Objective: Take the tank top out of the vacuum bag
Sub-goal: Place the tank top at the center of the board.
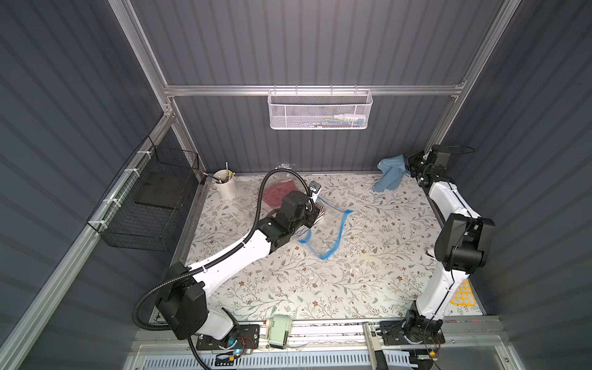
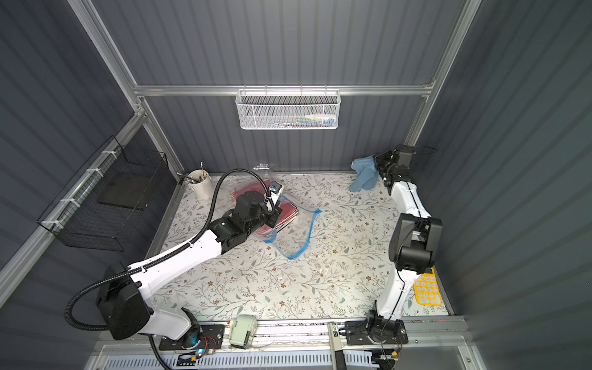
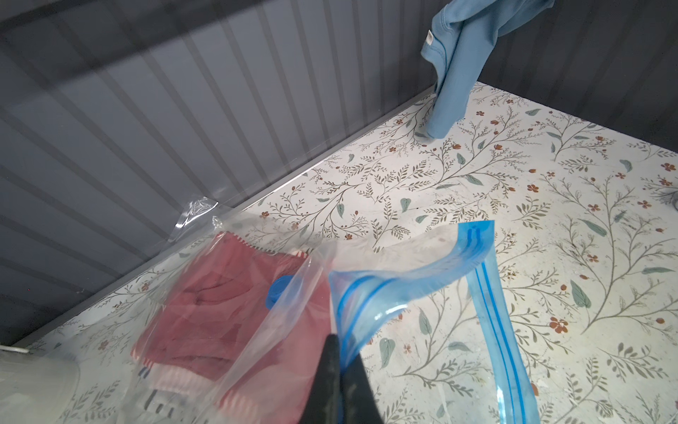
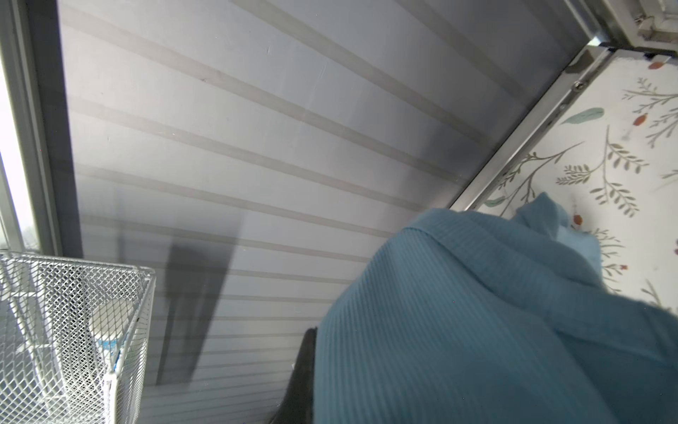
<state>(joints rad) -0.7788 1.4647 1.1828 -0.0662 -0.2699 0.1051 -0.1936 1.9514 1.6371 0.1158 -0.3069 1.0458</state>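
Top [image 1: 390, 174] hangs from my right jaws at the far right corner of the table [image 1: 352, 282]. It is out of the bag [image 1: 330, 230] and well apart from it. Its low end touches the table. The right jaws are pressed together on the blue cloth. My left jaws are pressed together too. They pinch the bag's edge at the blue zip strip [image 3: 491, 293], near the middle of the table.

I think the pulling is done, so the job now is to put the top down well. I would lower the right arm [image 1: 448, 205] slowly so the cloth folds onto bare table, away from the wall. Then I would spread the jaws and lift straight up, so no cloth snags. The left jaws can keep the bag flat until then.

Some things are hard to see. The blue cloth covers most of the right wrist view, so only one dark finger [image 4: 304, 367] shows. In both top views the left wrist hides its own jaws. The clear plastic is hard to trace. Red clothes [image 3: 220, 312] and a blue cap [image 3: 279, 290] show through it, but I cannot tell how wide the bag's mouth is.
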